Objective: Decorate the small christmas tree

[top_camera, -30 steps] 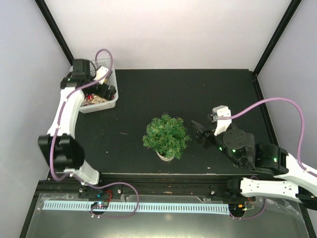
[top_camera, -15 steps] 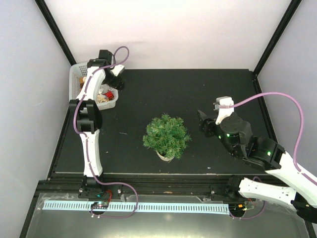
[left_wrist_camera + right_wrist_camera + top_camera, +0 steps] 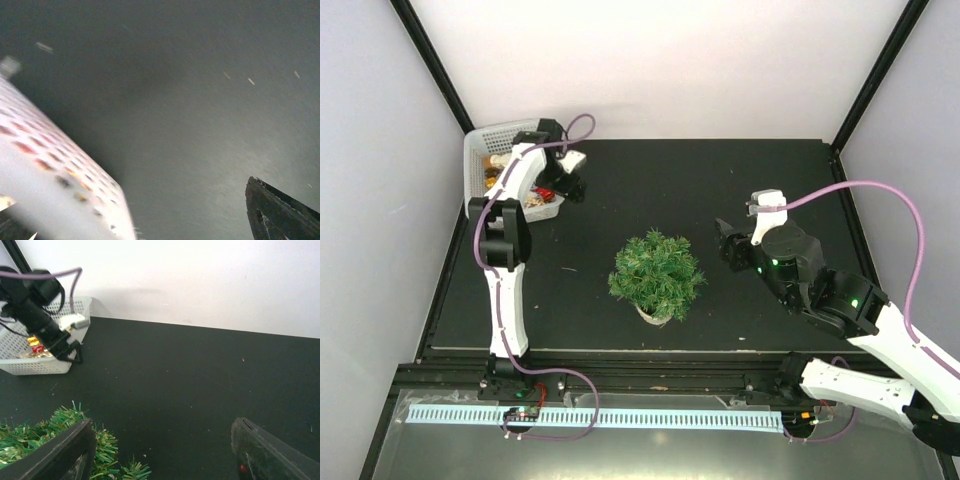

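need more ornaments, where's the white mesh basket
In the top view, the white mesh basket sits in the far-left corner, at the left gripper.

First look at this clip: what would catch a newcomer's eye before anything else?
The bushy green small christmas tree stands alone in the middle of the black table, bare as far as the views show. At the far left corner, the left gripper hangs open astride the right rim of a white mesh basket of colourful ornaments. The right gripper is open too, close to the tree's right side.
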Robot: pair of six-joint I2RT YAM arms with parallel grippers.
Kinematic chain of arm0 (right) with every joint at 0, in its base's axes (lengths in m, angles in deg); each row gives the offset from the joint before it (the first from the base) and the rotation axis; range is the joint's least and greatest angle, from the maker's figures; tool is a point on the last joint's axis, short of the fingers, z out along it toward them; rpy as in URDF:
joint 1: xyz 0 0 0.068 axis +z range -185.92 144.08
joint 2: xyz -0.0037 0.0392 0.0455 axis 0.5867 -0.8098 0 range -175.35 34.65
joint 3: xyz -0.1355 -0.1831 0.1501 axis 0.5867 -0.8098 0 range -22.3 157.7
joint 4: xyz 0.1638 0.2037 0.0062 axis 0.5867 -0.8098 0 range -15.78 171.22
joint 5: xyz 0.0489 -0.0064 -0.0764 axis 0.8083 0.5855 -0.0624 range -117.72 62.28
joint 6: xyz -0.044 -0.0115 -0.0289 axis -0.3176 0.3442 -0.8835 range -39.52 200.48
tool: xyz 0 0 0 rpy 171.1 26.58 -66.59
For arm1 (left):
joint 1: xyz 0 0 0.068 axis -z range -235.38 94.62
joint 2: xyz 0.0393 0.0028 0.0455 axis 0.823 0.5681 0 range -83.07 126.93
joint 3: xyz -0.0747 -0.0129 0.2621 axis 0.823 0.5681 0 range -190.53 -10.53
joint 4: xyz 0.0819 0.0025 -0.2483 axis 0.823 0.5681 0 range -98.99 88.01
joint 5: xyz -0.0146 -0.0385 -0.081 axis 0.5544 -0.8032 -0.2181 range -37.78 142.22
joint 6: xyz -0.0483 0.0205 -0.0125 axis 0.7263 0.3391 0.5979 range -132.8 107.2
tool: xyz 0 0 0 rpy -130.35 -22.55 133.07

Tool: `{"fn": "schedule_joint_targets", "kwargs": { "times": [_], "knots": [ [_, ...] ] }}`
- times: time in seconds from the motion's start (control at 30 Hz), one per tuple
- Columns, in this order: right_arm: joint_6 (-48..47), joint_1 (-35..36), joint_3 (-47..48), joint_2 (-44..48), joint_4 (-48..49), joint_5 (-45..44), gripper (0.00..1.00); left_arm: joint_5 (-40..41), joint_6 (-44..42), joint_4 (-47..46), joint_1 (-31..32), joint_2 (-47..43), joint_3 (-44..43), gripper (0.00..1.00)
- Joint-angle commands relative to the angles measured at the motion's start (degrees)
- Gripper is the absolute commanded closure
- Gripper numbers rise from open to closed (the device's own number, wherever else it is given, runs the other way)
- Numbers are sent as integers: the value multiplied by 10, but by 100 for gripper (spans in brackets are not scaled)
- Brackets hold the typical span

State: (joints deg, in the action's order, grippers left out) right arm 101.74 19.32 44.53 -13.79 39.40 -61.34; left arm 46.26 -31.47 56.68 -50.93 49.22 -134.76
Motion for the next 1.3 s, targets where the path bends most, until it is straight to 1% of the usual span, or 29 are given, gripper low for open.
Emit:
{"fn": "schedule_joint_targets", "kwargs": {
  "times": [0.0, 0.13, 0.37, 0.63, 0.73, 0.83, 0.9, 0.97, 1.03, 1.13, 1.27],
  "knots": [
    [-8, -6, 0, 0, 17, 10, 25, -62, 10, 5, 33, -33, 82, 7],
    [-9, -7, -4, 2, 17, 10, 25, -74, 8, 11, 64, -39, 101, 7],
    [-3, -13, -25, 7, 24, 14, 25, -154, 5, 7, 120, -72, 96, 7],
    [-3, -18, -29, 14, 23, 11, 25, -226, -15, 50, 222, -65, 14, 5],
    [-2, -19, -28, 17, 20, 9, 25, -227, -16, 49, 257, -61, -11, 4],
    [1, -20, -27, 22, 16, 8, 25, -203, -13, 45, 276, -61, -31, 4],
    [1, -20, -25, 25, 14, 7, 25, -168, -3, 32, 277, -65, -36, 4],
    [1, -20, -24, 26, 11, 5, 25, -103, 6, 21, 276, -72, -36, 3],
    [0, -21, -26, 26, 12, 4, 25, -60, 15, 1, 267, -87, -26, 2],
    [-1, -21, -28, 22, 16, 5, 25, -24, 40, -15, 227, -104, -29, 1],
    [-2, -22, -31, 15, 24, 6, 25, -9, 53, -21, 154, -132, -22, 1]
  ]
}}
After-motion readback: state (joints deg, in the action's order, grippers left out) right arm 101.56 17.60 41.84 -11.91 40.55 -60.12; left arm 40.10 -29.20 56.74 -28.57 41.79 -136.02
